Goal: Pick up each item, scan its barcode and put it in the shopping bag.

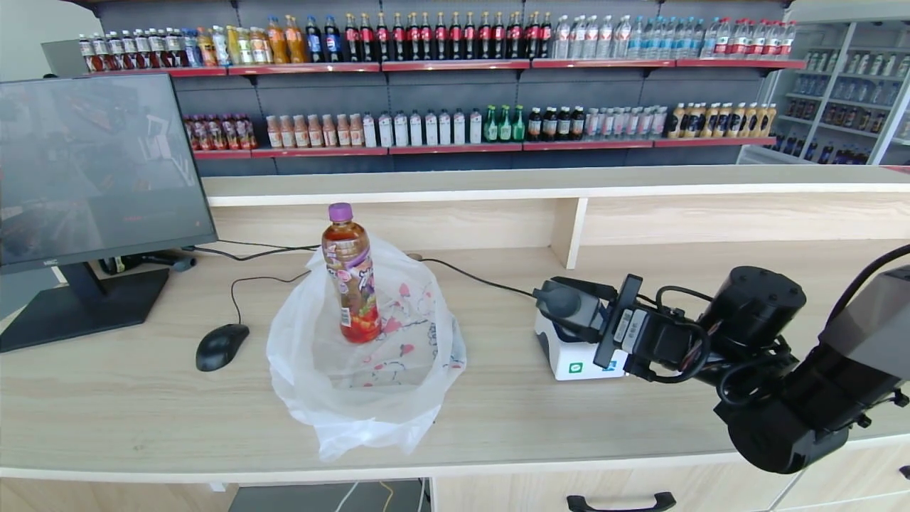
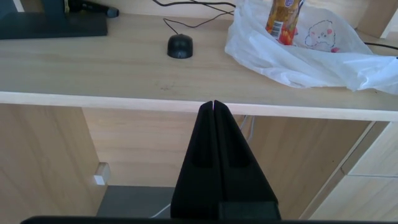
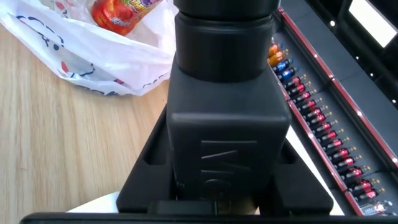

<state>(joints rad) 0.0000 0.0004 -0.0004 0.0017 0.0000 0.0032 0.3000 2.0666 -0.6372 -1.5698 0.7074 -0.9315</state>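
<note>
Bottle's in the bag, so this item looks done, and I can spot no other item waiting.
On the counter (image 1: 142,405) the white shopping bag (image 1: 370,384) slumps open, the bottle (image 1: 350,284) upright inside: purple cap, amber drink, bright label. Just beside it, the right gripper (image 1: 615,320) is clamped round the scanner (image 1: 565,302). The left gripper (image 2: 213,109) is held just above counter height, fingers pressed together, empty.

Noted translucent white with pink prints on shopping bag (image 1: 366,370); purple cap, amber liquid, red-purple label on bottle (image 1: 349,274) inside bag; black on mouse (image 1: 221,346) left of bag and scanner (image 1: 569,302) right of it.
</note>
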